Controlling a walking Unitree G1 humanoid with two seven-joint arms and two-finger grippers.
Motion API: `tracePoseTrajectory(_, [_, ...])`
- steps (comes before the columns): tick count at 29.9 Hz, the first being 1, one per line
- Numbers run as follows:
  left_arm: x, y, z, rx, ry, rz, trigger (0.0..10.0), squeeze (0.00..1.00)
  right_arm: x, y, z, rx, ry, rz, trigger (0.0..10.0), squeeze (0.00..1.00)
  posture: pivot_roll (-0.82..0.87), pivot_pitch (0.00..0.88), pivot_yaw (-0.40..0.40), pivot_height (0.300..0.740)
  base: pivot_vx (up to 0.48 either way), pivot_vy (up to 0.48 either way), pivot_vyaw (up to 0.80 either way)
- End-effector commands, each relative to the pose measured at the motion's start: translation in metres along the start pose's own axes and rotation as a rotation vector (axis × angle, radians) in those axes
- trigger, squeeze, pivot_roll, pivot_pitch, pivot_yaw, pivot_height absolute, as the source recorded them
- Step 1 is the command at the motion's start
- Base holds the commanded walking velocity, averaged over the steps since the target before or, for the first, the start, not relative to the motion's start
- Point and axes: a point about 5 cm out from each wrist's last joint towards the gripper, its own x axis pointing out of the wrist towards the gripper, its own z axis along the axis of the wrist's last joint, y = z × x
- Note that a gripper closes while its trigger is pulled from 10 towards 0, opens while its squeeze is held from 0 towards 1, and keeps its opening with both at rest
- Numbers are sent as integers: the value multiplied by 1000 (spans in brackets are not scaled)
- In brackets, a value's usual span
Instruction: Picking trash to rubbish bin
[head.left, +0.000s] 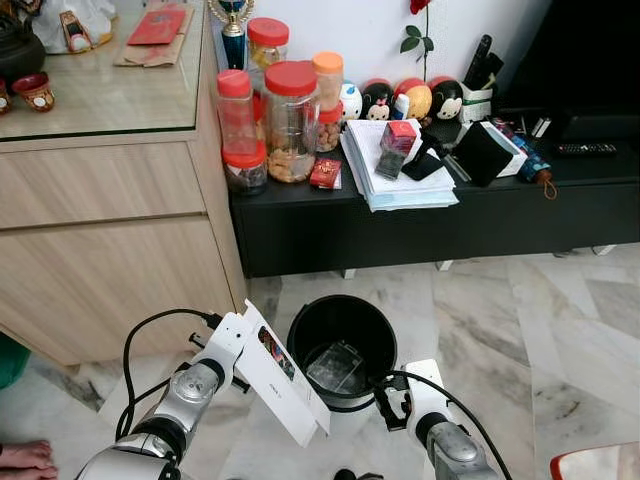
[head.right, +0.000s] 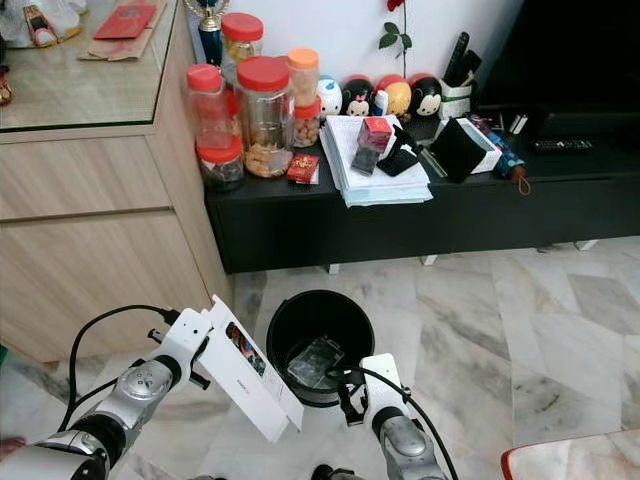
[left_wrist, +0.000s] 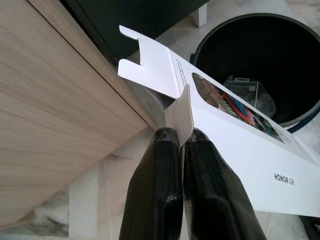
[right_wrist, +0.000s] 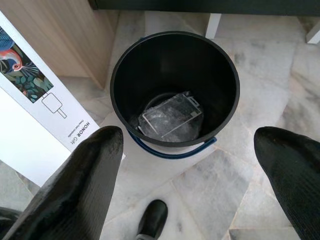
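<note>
My left gripper (left_wrist: 180, 135) is shut on a flap of a long flat white gift box (head.left: 285, 385), printed with a colourful picture. The box (left_wrist: 240, 150) slants down beside the left rim of a round black bin (head.left: 342, 299) that stands on the marble floor. A crumpled clear plastic container (right_wrist: 170, 117) lies at the bottom of the bin (right_wrist: 115, 85). Just in front of the bin, my right gripper (right_wrist: 187, 136) hangs open with nothing between its fingers (right_wrist: 95, 165).
A wooden cabinet (head.left: 100, 260) stands close on the left. Behind the bin runs a low black console (head.left: 400, 225) crowded with jars (head.left: 291, 120) and papers (head.left: 395, 170). A person's foot (head.left: 25, 458) rests at the bottom left. Open marble floor (head.left: 520, 330) spreads to the right.
</note>
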Motion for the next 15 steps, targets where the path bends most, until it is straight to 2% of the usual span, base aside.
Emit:
tracePoseTrajectory(1, [-1, 1, -3, -20, 9, 8, 10000, 0, 1, -1, 4, -12, -23, 1, 10000, 0, 157, 161, -81, 740, 259, 0, 0])
tracePoseTrajectory(12, [-1, 2, -3, -27, 9, 13, 10000, 0, 1, 2, 3, 16, -19, 12, 10000, 0, 160, 162, -82, 740, 265, 0, 0])
tracePoseTrajectory(15, [-1, 2, -3, -27, 9, 11, 10000, 0, 1, 3, 3, 22, -19, 15, 10000, 0, 160, 162, -82, 740, 284, 0, -796])
